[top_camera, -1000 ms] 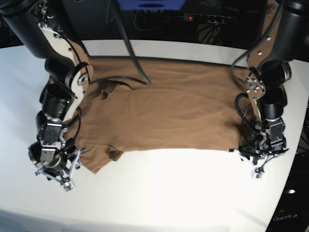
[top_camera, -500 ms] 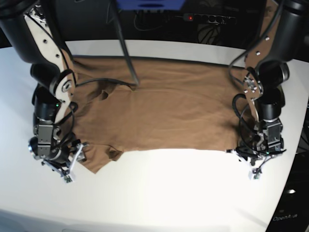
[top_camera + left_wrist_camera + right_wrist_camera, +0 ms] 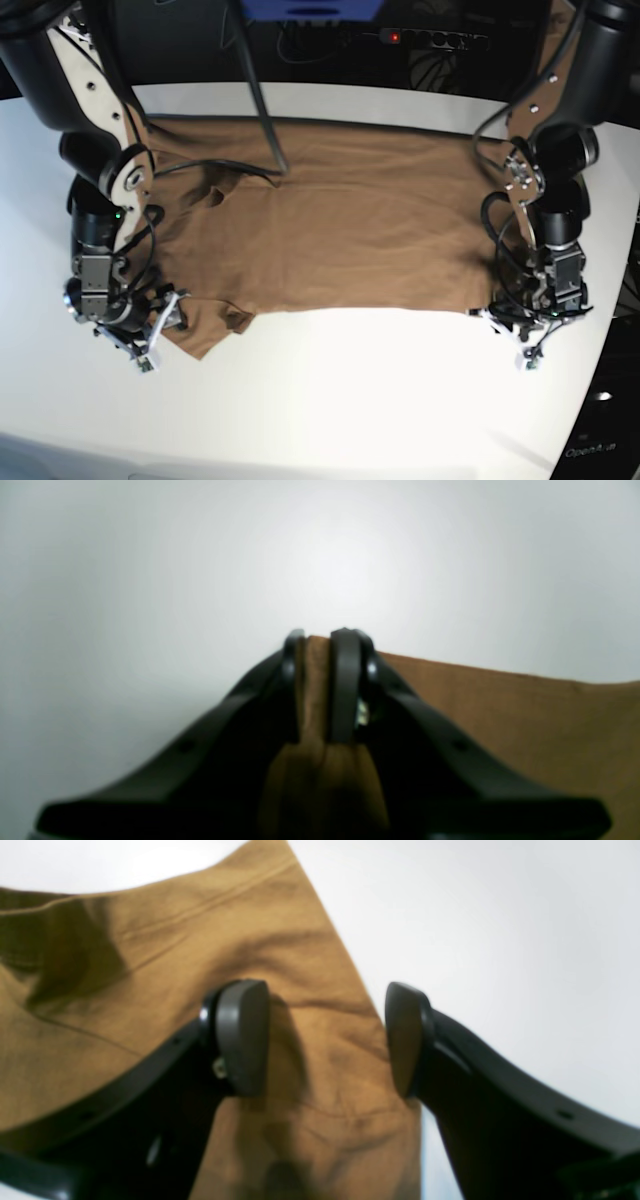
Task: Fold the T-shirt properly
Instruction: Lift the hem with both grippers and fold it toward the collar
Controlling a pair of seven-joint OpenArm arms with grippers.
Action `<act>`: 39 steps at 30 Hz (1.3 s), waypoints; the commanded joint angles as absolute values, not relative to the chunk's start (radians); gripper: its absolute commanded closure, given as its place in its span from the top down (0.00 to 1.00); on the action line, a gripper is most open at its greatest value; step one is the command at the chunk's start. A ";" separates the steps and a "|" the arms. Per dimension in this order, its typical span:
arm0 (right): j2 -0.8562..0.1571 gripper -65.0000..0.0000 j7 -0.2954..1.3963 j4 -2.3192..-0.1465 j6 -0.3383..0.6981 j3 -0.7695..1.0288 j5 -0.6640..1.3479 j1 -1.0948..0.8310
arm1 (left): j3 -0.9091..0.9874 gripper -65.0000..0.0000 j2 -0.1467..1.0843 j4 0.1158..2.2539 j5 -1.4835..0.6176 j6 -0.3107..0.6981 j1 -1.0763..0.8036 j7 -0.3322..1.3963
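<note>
Between spread right tool (image 3: 325,1040) pads: T-shirt (image 3: 340,220) sleeve; left tool (image 3: 320,685) pinching hem corner.

T-shirt (image 3: 340,220) | plain tan-brown, short-sleeved | spread flat across the white worktop (image 3: 350,400) | near sleeve creased and folded over | near hem corner slightly bunched

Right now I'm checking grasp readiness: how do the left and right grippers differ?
The left gripper is shut, pinching the T-shirt hem between its fingers; the right gripper is open, fingers straddling the sleeve without clamping. Left sits at the hem corner, right at the sleeve end. Both are low at the near edge.
</note>
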State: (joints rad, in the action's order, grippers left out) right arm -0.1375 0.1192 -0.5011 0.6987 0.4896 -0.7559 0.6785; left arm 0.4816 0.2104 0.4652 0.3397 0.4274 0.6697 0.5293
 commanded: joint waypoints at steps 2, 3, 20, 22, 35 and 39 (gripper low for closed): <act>-0.143 0.50 0.097 -0.510 0.698 0.487 -0.748 0.714 | 0.479 0.13 0.199 0.455 0.357 0.444 0.662 0.605; -0.143 0.46 0.093 -0.510 0.698 0.486 -0.748 0.713 | 0.479 0.13 0.199 0.455 0.357 0.444 0.661 0.605; -0.142 0.01 0.091 -0.700 0.698 0.479 -0.756 0.641 | 0.484 0.13 0.199 0.456 0.354 0.453 0.648 0.605; -0.124 0.01 0.091 -0.760 0.698 0.479 -0.756 0.607 | 0.486 0.13 0.199 0.456 0.354 0.453 0.648 0.605; -0.081 0.01 0.090 -0.900 0.698 0.479 -0.754 0.495 | 0.486 0.13 0.079 0.782 0.352 0.470 0.513 0.688; -0.081 0.01 0.090 -0.901 0.698 0.479 -0.754 0.490 | 0.486 0.13 0.062 0.949 0.352 0.561 0.456 0.771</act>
